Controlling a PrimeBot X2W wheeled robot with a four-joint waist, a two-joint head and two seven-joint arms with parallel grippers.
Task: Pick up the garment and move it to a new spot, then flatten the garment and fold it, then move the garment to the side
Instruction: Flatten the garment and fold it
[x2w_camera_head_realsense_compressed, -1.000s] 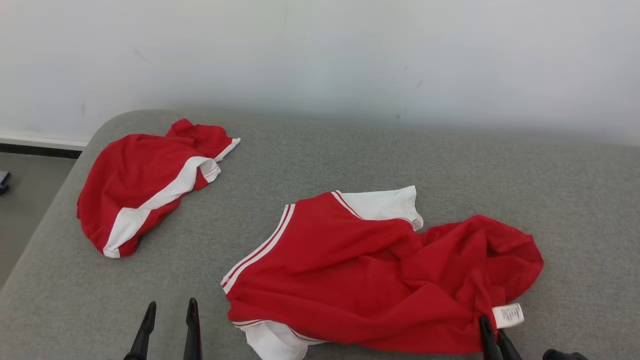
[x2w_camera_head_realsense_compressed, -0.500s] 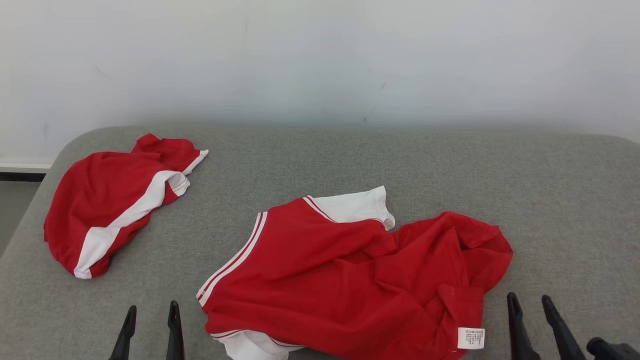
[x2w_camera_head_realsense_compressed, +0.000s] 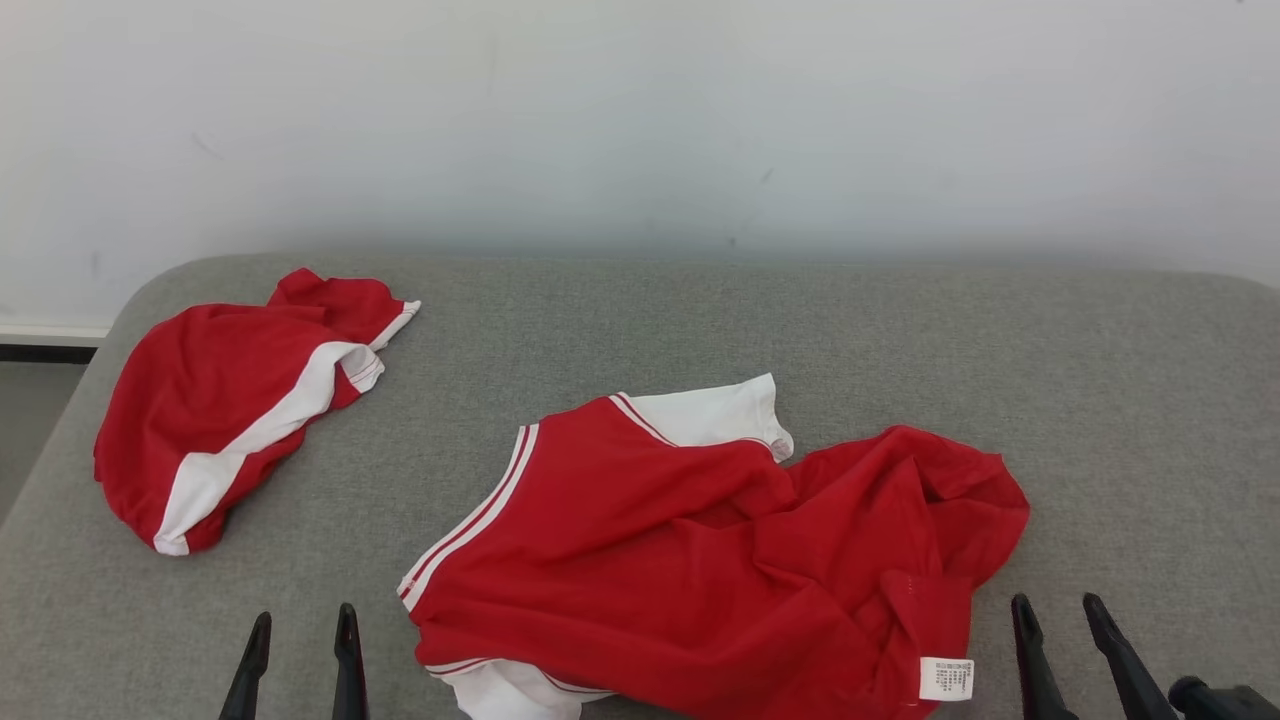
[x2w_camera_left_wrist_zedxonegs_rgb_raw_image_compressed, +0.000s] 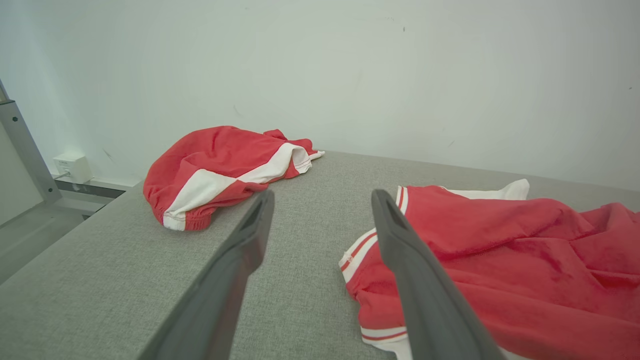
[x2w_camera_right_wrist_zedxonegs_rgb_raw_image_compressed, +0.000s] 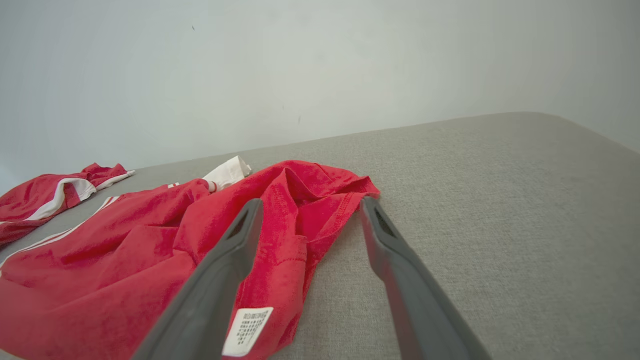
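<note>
While red garment (x2w_camera_head_realsense_compressed: 700, 560) lies crumpled, left pincer (x2w_camera_head_realsense_compressed: 303, 612) and right pincer (x2w_camera_head_realsense_compressed: 1054, 600) spread wide, holding nothing.

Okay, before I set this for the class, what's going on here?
A two-armed robot faces a grey fabric-covered surface with two red and white garments on it. The crumpled shirt lies in front of it, not yet flattened or folded, its white label facing up near the right jaws. The other garment sits bunched at the far left. The left jaws and right jaws are open and hold nothing.
</note>
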